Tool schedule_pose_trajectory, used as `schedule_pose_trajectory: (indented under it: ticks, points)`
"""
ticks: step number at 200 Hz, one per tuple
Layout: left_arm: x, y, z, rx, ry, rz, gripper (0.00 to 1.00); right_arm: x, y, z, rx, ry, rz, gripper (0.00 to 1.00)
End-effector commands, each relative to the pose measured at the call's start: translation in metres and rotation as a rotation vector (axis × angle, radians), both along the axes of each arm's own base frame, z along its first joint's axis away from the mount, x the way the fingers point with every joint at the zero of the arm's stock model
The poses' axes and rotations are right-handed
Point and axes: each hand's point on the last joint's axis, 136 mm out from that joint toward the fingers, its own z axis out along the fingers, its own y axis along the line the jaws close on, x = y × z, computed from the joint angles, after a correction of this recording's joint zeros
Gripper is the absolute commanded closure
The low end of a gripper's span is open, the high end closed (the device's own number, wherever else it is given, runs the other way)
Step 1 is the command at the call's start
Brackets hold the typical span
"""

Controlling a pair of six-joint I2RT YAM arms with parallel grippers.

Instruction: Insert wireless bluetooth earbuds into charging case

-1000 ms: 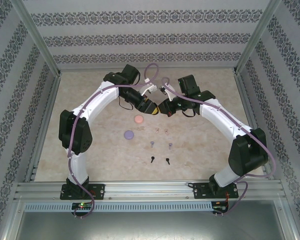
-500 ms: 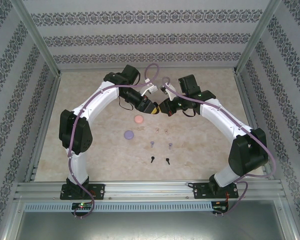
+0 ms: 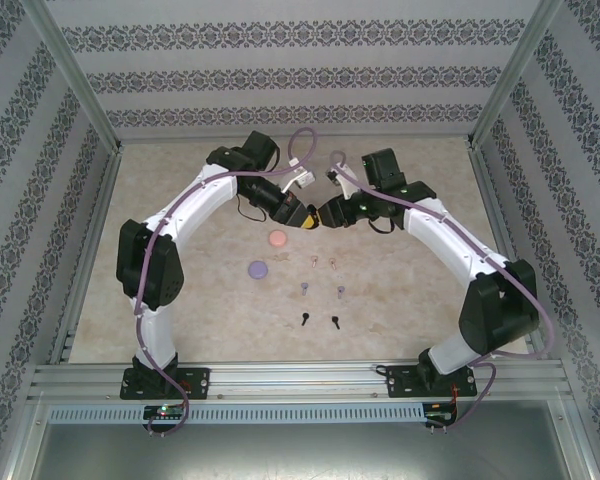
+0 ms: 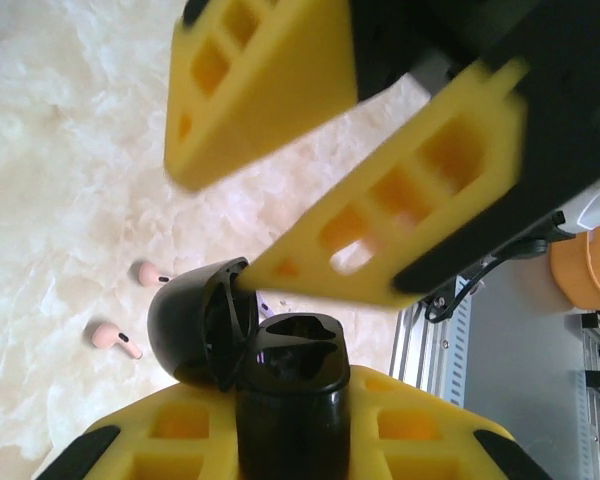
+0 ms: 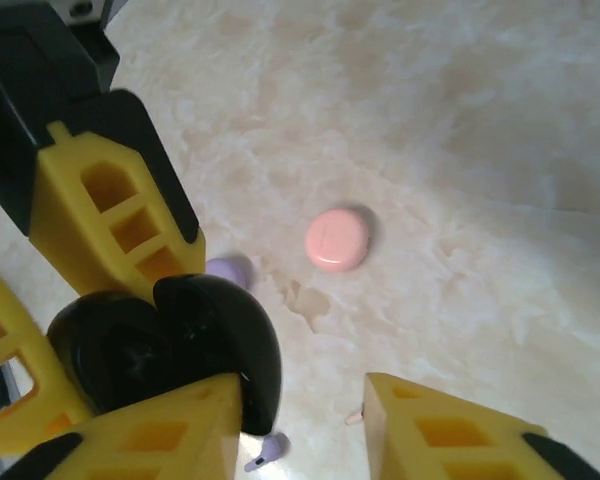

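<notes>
The black charging case [image 4: 288, 385] is held up over the middle of the desk [image 3: 180, 300], a bit toward the far edge. It is clamped between the yellow fingers [image 4: 420, 430] of the left claw [image 3: 302, 215]. The round lid [image 4: 198, 325] is swung open to one side, and two dark hollows are seen inside the case.

The right claw [image 3: 326, 214] is set just beside the left one, tip to tip. Its fingers are partly open. One finger [image 4: 400, 215] is touching the rim of the open lid, and the other finger [image 4: 260, 80] is well clear of the case.

The earbuds are laid on the desk in three pairs, closer to the near edge than the claws. The pink earbuds [image 3: 313, 262] are placed farthest from the near edge, the lilac earbuds [image 3: 303, 288] in the middle row, and the black earbuds [image 3: 306, 319] closest to the near edge.

A shut pink case [image 3: 277, 239] is laid flat to the left of the pink pair. A shut lilac case [image 3: 258, 269] is laid a little more to the left and closer to the near edge.
</notes>
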Motion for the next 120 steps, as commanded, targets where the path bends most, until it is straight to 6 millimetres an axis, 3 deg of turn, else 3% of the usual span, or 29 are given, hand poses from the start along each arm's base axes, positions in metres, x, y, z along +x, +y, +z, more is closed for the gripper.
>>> schedule_pose_trajectory:
  ticks: [1,20,52,67,79,120]
  points:
    - [0.012,0.011,0.022,-0.085,-0.066,0.070,1.00,-0.010,-0.015,0.037,0.096,-0.039,-0.069,0.54]
    - [0.023,0.029,0.038,-0.141,-0.126,0.161,1.00,-0.028,-0.028,0.034,0.094,-0.004,-0.129,0.47]
    - [0.027,0.047,0.055,-0.155,-0.259,0.284,1.00,-0.055,-0.044,0.003,0.043,0.119,-0.281,0.40]
    - [0.027,0.053,0.061,-0.165,-0.318,0.336,1.00,-0.068,-0.045,-0.009,0.007,0.145,-0.323,0.24]
    - [0.028,0.059,0.067,-0.175,-0.368,0.384,1.00,-0.076,-0.048,-0.017,-0.037,0.149,-0.355,0.02]
    - [0.025,0.082,0.082,-0.201,-0.531,0.544,1.00,-0.087,-0.069,-0.029,-0.204,0.114,-0.534,0.02]
